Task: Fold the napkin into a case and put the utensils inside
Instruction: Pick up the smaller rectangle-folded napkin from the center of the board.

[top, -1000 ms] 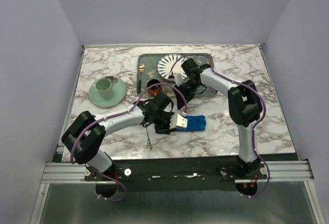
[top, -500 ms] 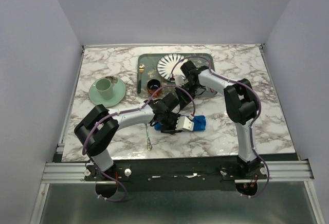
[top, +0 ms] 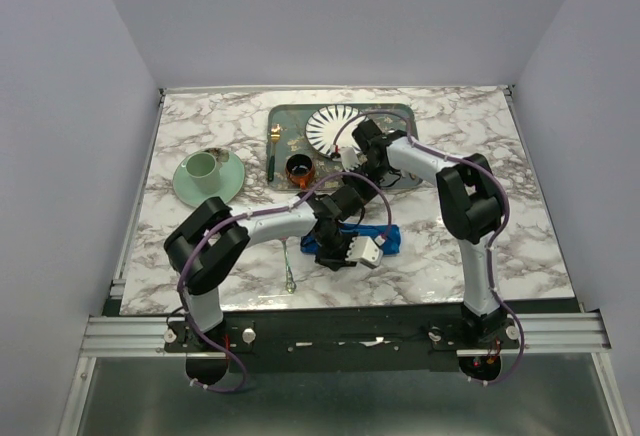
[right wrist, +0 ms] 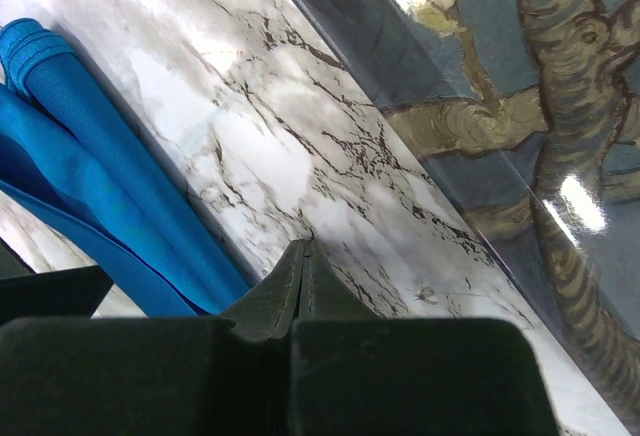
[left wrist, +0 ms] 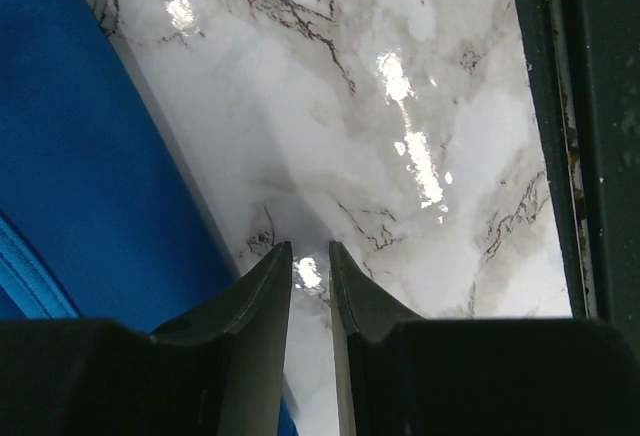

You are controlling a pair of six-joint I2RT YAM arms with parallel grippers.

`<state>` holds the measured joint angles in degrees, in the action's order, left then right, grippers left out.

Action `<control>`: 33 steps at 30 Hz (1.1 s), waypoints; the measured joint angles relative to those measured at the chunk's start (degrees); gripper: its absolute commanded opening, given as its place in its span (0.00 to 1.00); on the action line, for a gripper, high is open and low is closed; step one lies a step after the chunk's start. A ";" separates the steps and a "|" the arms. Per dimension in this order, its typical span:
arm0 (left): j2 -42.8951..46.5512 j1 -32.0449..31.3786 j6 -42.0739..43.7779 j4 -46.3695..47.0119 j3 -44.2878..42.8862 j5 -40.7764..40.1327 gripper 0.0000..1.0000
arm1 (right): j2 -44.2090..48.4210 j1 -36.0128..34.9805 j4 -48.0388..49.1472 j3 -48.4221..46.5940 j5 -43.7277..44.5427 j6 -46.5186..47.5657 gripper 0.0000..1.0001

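The blue napkin (top: 389,239) lies folded into a narrow strip on the marble table, mostly under my left wrist. It shows at the left of the left wrist view (left wrist: 80,156) and of the right wrist view (right wrist: 90,146), with a rolled edge. My left gripper (top: 350,256) points down beside the cloth. Its jaws (left wrist: 310,248) are a narrow gap apart and empty. My right gripper (top: 370,178) is shut and empty (right wrist: 305,246), over bare marble between napkin and tray. A slim silvery spoon (top: 289,272) lies near the front edge. I cannot see the copper-pink fork.
The grey-green patterned tray (top: 400,116) at the back holds a striped white plate (top: 330,128), a gold fork with a dark handle (top: 272,151) and a small orange-rimmed bowl (top: 298,168); its rim shows in the right wrist view (right wrist: 520,106). A green cup on a saucer (top: 208,174) stands at the left.
My left gripper has moved right and toward the near edge, over the napkin, covering more of it. My right gripper came down a little, then held still.
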<state>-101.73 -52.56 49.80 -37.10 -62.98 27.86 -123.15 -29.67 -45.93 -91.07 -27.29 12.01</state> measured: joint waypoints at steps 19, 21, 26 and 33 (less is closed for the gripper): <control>-7.61 6.95 1.36 -5.66 -12.50 0.15 0.31 | 2.19 -1.07 1.40 3.65 -0.48 1.57 0.01; -7.91 6.95 1.66 -6.10 -12.98 0.31 0.31 | 2.23 -1.11 1.44 3.78 -0.61 1.57 0.01; -9.16 6.95 2.10 -6.82 -14.05 0.44 0.31 | 2.60 -1.14 1.86 4.46 -0.94 1.55 0.01; -10.23 6.95 3.37 -7.87 -14.86 0.70 0.44 | 2.97 -1.09 1.86 4.98 -1.09 1.53 0.19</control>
<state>-111.96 -45.60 53.17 -44.97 -77.84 28.56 -120.18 -30.76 -44.07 -86.08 -28.38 13.54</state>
